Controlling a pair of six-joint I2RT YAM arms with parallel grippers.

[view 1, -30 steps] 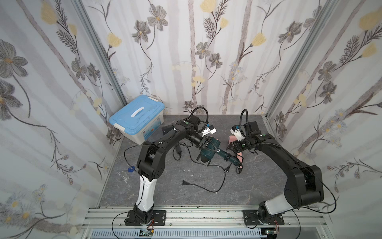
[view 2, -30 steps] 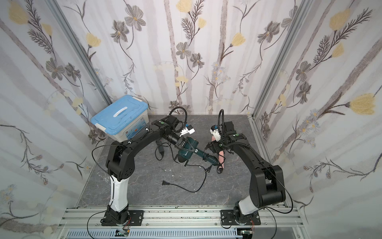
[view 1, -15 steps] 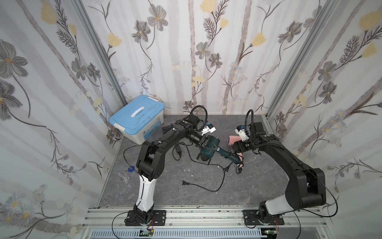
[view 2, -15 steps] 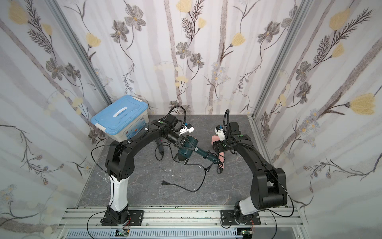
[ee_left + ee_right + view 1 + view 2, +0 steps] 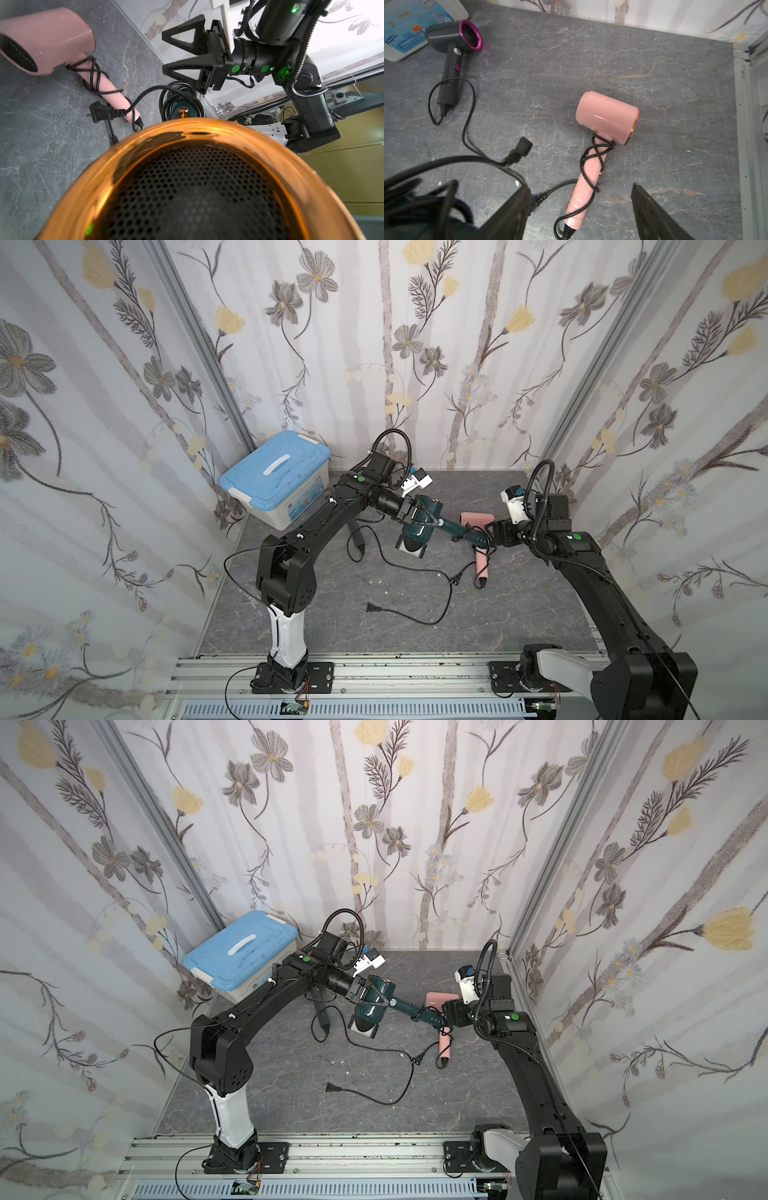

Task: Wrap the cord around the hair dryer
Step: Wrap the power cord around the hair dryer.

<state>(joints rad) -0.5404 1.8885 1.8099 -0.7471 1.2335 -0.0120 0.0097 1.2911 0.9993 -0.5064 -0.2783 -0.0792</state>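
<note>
I judge the wrap nearly finished. Several turns of the cord (image 5: 165, 101) sit coiled around the far end of the handle (image 5: 457, 529), and only a short tail leaves the coil, ending in the plug (image 5: 99, 112) just beside the pink dryer (image 5: 606, 116), which lies on the table (image 5: 519, 614). I cannot tell whether that plug rests on the table or hangs just above it. What I see left is to take up or tuck that tail and then set the teal hair dryer (image 5: 417, 526) down. My left tool (image 5: 419, 514) is clenched on its barrel and carries it above the middle of the table. My right tool (image 5: 166, 53) is released, its jaws wide apart with nothing between them, just off the coiled end of the handle. The dryer's long axis is the handle, which runs sideways from my left tool toward my right one. The nozzle (image 5: 409, 549) points toward the near side of the table, and the rear grille (image 5: 197, 187) faces the left wrist camera.
</note>
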